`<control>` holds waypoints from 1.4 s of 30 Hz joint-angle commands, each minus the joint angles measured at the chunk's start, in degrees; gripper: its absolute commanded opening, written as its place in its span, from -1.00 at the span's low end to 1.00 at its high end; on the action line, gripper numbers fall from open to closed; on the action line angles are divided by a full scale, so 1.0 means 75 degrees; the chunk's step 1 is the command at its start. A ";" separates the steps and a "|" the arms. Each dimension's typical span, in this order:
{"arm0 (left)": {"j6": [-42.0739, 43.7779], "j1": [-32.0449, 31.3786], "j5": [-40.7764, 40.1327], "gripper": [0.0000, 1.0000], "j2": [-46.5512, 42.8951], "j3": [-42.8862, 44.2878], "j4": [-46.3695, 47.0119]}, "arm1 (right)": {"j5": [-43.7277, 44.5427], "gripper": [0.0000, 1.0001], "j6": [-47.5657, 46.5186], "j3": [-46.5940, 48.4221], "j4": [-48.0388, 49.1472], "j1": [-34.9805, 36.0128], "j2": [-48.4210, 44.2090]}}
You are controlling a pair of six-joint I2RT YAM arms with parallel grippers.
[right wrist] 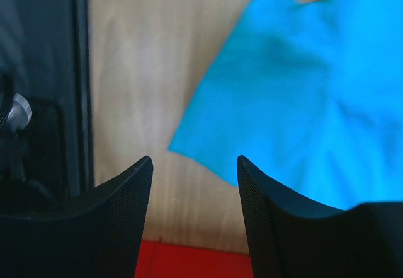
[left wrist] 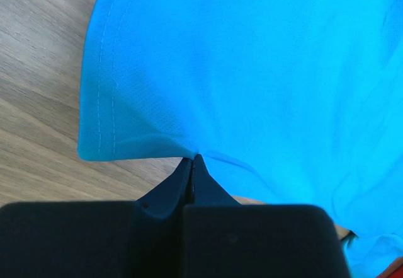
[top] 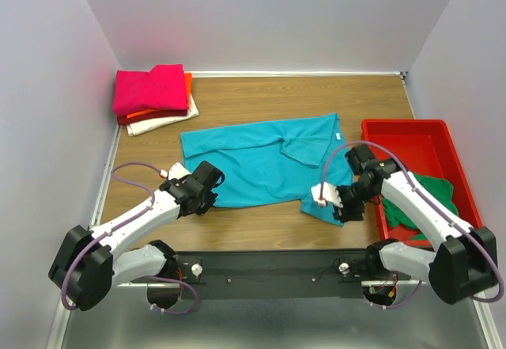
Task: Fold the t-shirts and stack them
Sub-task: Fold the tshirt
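Teal shirt is pinched only at its near-left hem by the closed left fingers; right fingers gape empty, so lifting one-sided could bunch it.

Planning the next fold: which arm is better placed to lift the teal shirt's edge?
Probably left: the left gripper is shut on the teal t-shirt at its hem; the right gripper is open, holding nothing.

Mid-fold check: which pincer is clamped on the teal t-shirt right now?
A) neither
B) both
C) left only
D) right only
C: the left pincer is shut on the edge of the teal t-shirt, while the right pincer stands open with nothing between its fingers.
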 commanded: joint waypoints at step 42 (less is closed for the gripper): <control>0.0258 -0.0019 -0.0331 -1.00 -0.0338 0.0339 0.0068 | 0.2537 -0.99 0.0231 -0.0472 0.1452 0.1148 -0.0269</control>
